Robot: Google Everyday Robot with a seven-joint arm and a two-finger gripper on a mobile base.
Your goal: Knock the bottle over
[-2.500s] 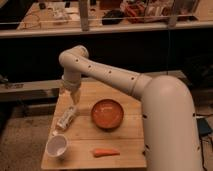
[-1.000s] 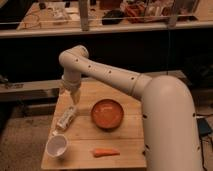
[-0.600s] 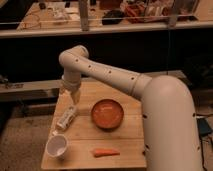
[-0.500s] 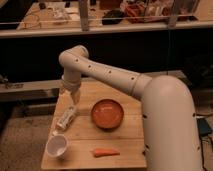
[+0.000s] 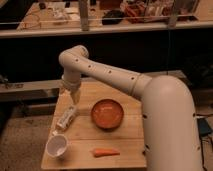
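The bottle point(image 5: 67, 118), slim and whitish with a pale label, lies on its side on the wooden table point(image 5: 125, 150) near the left edge, left of the orange bowl point(image 5: 107, 113). My gripper point(image 5: 71, 94) hangs at the end of the white arm over the table's back left, just above and behind the bottle's upper end, apart from it.
A white cup point(image 5: 57, 146) stands at the front left corner. An orange carrot point(image 5: 105, 152) lies near the front edge. The arm's big white body point(image 5: 165, 125) fills the right side. Behind the table runs a dark gap, then a light wooden worktop with clutter.
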